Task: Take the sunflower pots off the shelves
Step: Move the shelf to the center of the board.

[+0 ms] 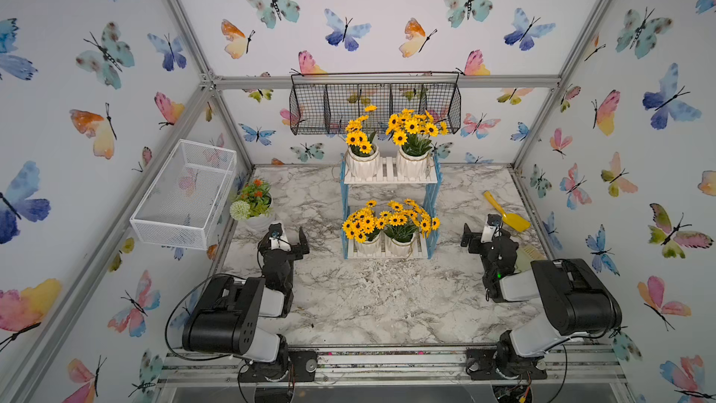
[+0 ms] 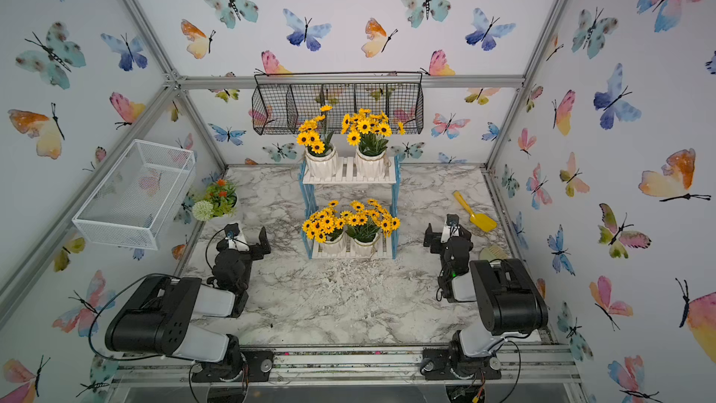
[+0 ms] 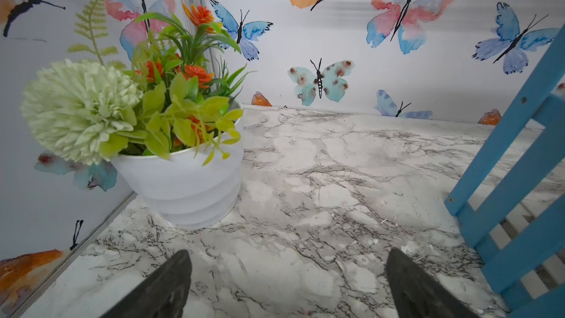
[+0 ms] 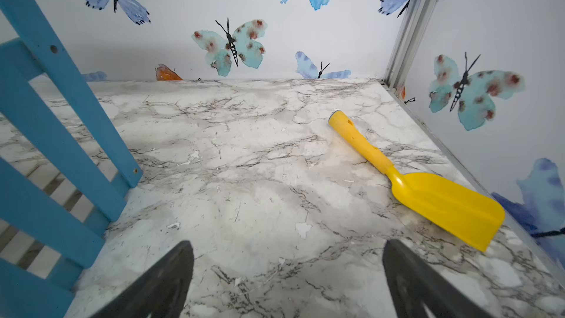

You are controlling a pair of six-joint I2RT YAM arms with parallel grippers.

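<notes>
The shelves (image 1: 388,173) (image 2: 348,172), white boards between blue lattice sides, stand at the middle back of the marble table. Two sunflower pots (image 1: 362,166) (image 1: 412,164) sit on the upper board and two more (image 1: 367,245) (image 1: 401,246) on the lower one. My left gripper (image 1: 287,240) (image 3: 287,273) rests low, left of the shelves, open and empty. My right gripper (image 1: 484,236) (image 4: 287,267) rests right of them, also open and empty. Both wrist views show only the blue lattice (image 3: 519,178) (image 4: 61,136), not the pots.
A white pot with orange flowers and a pale green ball bloom (image 1: 253,203) (image 3: 183,178) stands at the left wall. A yellow scoop (image 1: 507,213) (image 4: 428,194) lies by the right wall. A white mesh basket (image 1: 186,195) and a black wire basket (image 1: 372,104) hang on the walls.
</notes>
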